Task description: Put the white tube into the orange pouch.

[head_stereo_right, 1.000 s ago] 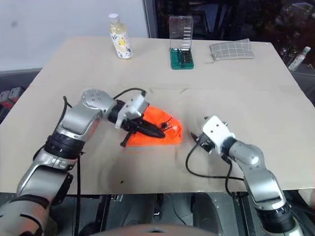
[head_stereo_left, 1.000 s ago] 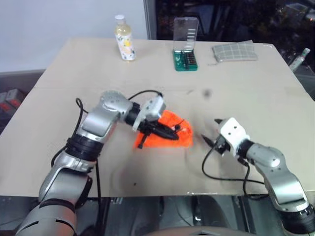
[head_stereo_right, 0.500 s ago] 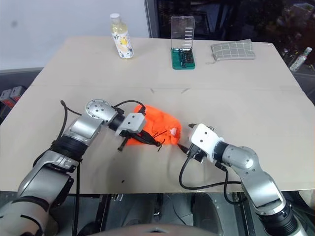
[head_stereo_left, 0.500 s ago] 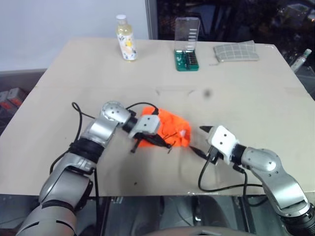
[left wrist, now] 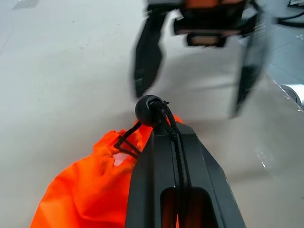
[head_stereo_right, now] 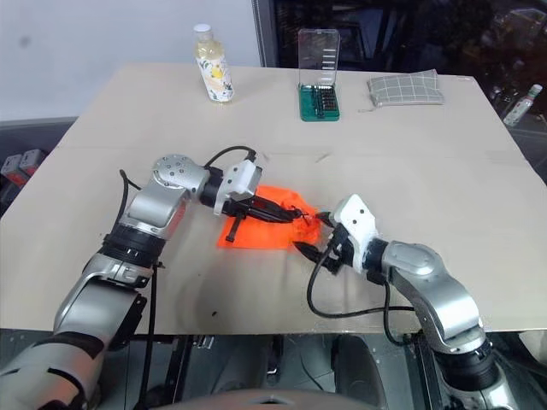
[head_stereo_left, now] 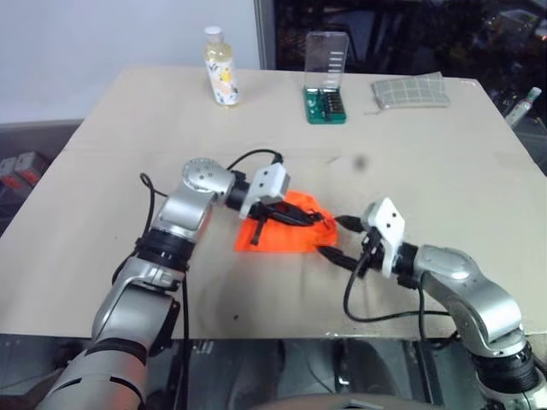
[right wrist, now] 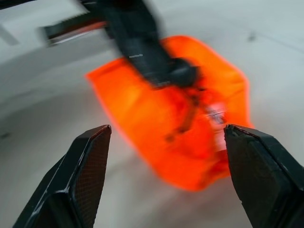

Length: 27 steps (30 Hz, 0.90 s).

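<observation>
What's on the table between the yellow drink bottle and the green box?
Nothing. In the left eye view, only bare table lies between the bottle and the green box.

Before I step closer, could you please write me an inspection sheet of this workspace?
Surface: beige table, flat, with a crease across its middle.
Job's things: orange pouch near the front centre, drawstring end held up; white tube nothing seen.
Clutter: bottle of yellowish liquid, green bit set with clear lid and grey gridded pad along the far edge.
Hands: left hand shut on the pouch's black drawstring; right hand open beside the pouch's right edge, holding nothing.
Cables: black cables loop from both wrists; the right one lies on the table.
Surroundings: dark area behind the table, pale wall at far left.
</observation>
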### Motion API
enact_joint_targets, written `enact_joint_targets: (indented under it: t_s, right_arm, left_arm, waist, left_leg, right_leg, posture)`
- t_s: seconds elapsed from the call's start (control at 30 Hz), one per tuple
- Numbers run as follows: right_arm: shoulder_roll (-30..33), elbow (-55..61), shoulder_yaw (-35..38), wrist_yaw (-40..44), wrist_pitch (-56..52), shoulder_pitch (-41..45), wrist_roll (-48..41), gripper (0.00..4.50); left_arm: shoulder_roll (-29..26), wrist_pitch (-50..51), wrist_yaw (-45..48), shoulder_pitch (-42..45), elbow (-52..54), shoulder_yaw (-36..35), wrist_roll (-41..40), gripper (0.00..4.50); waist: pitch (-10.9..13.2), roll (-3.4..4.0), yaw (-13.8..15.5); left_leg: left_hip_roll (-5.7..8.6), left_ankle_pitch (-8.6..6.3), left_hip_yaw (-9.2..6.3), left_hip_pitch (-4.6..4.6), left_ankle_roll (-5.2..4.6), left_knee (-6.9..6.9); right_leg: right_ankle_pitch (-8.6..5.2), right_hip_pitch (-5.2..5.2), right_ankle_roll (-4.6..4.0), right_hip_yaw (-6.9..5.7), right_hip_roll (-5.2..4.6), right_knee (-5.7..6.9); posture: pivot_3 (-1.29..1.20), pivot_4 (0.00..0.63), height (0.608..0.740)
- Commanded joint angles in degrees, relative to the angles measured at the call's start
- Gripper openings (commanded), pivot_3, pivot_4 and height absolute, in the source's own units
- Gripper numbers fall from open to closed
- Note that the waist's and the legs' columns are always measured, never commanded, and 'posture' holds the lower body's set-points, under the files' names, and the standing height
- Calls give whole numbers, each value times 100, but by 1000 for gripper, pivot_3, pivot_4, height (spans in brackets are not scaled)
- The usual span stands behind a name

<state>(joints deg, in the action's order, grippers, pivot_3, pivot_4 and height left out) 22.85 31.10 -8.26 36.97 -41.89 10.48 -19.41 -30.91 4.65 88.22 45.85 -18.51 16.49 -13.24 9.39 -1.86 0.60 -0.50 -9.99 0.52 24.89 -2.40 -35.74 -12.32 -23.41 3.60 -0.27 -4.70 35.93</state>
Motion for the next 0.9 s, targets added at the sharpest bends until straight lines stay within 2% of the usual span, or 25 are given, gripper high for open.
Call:
enact_joint_targets:
  t_s: [0.03, 0.17, 0.2, 0.27, 0.37, 0.43, 0.47, 0.5, 0.7, 0.9]
  right_arm:
    - [-2, -63, 37, -82, 291, 156, 32, 3823]
    - [-23, -240, -35, -103, 474, 260, 101, 3823]
    - [-42, -263, -46, -115, 498, 281, 97, 3589]
    - [-69, -311, -73, -134, 538, 332, 97, 3040]
    - [-59, -345, -119, -118, 549, 368, 94, 1685]
    - [-42, -354, -160, -90, 550, 379, 79, 566]
    - [-37, -353, -183, -75, 541, 380, 67, 192]
    - [-21, -345, -224, -45, 533, 378, 60, 19]
    - [29, -310, -229, -78, 592, 363, 128, 19]
    - [189, -122, 180, -593, 851, 561, 550, 19]
  left_arm:
    - [-22, -115, 56, -14, 206, -95, -57, 0]
    - [-43, -137, 111, -59, 281, -101, -74, 0]
    - [-46, -131, 114, -65, 293, -105, -77, 0]
    - [-49, -127, 118, -74, 313, -110, -76, 0]
    - [-38, -101, 101, -73, 351, -113, -81, 0]
    - [-30, -63, 85, -75, 392, -117, -90, 0]
    - [-29, -49, 79, -80, 412, -120, -95, 0]
    - [-26, -30, 67, -81, 430, -126, -101, 0]
    - [-3, 153, -29, -103, 566, -170, -165, 0]
    - [47, 1313, -437, -172, 853, -371, -566, 0]
  waist:
    - [0, 0, 11]
    - [0, 0, 8]
    - [0, 0, 9]
    - [0, 0, 8]
    - [0, 0, 10]
    - [0, 0, 8]
    - [0, 0, 8]
    - [0, 0, 8]
    - [0, 0, 8]
    - [0, 0, 5]
  left_leg:
    - [1, 0, -1, 3, 0, 0]
    - [5, 0, 0, 3, 0, 0]
    - [5, 0, 0, 3, 0, 0]
    - [4, 0, -1, 3, 0, 0]
    - [3, 0, -1, 3, 0, 0]
    - [4, 0, 0, 3, 0, 0]
    - [4, 0, 0, 3, 0, 0]
    - [4, 0, -1, 3, 0, 0]
    - [4, 0, -1, 3, 0, 0]
    - [4, 0, -1, 2, 0, -2]
  right_leg:
    - [0, -1, 0, 0, 0, 0]
    - [1, 0, 1, 1, -2, -1]
    - [1, 0, 1, 1, -1, -1]
    - [0, 0, 0, 1, 1, 0]
    - [1, 0, 0, 1, 0, 0]
    - [1, 0, 1, 2, 0, -1]
    - [1, 0, 1, 2, 0, 0]
    - [1, 0, 1, 1, 0, 0]
    - [1, 0, 1, 2, 1, 0]
    - [1, 0, 2, 2, 0, 0]
  posture:
    - [0, 150, 740]
    - [0, 150, 740]
    - [0, 150, 740]
    - [0, 150, 740]
    - [0, 150, 740]
    - [0, 150, 740]
    - [0, 150, 740]
    - [0, 150, 740]
    - [0, 150, 740]
    - [0, 150, 740]
